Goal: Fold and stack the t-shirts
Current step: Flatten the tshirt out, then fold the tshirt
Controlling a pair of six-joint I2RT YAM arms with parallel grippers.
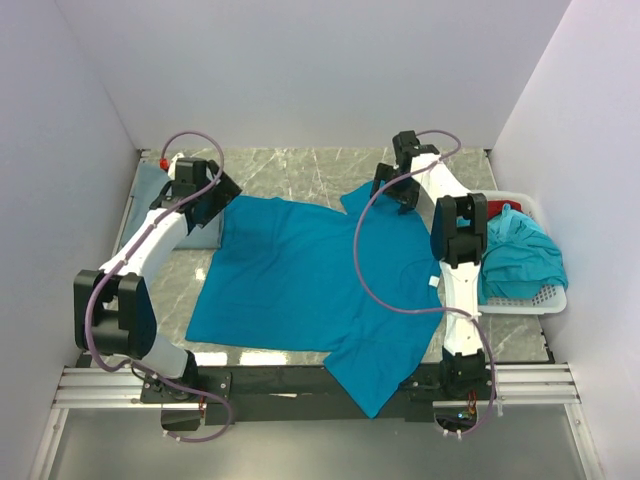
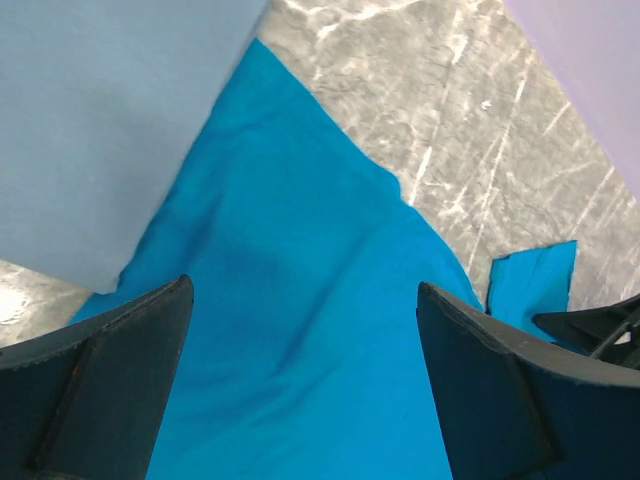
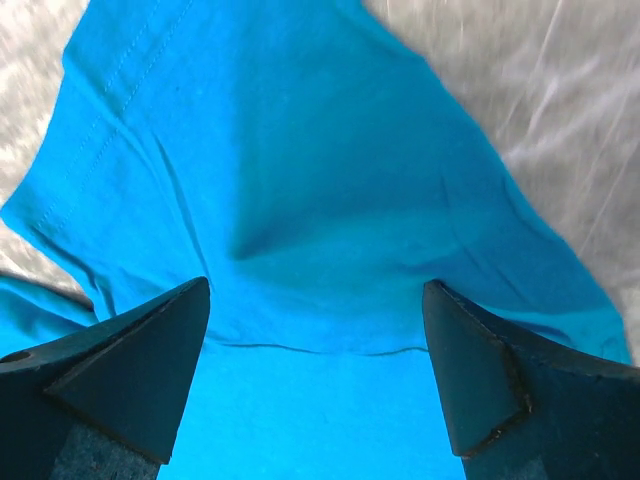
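I see one teal t-shirt [image 1: 300,280] spread flat across the marble tabletop [image 1: 300,170], its near corner hanging over the front rail. On the left arm [image 1: 150,240] the jaws stand wide open above the shirt's far left edge, beside a grey-blue shirt [image 1: 160,190]. The right arm [image 1: 450,240] holds its jaws open over the far right sleeve. More teal shirts [image 1: 520,260] are heaped in the white basket [image 1: 548,300].

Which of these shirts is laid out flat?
The big teal t-shirt in the middle of the table, spread open. The grey-blue t-shirt lies folded at the far left; the crumpled teal t-shirt sits in the white basket.
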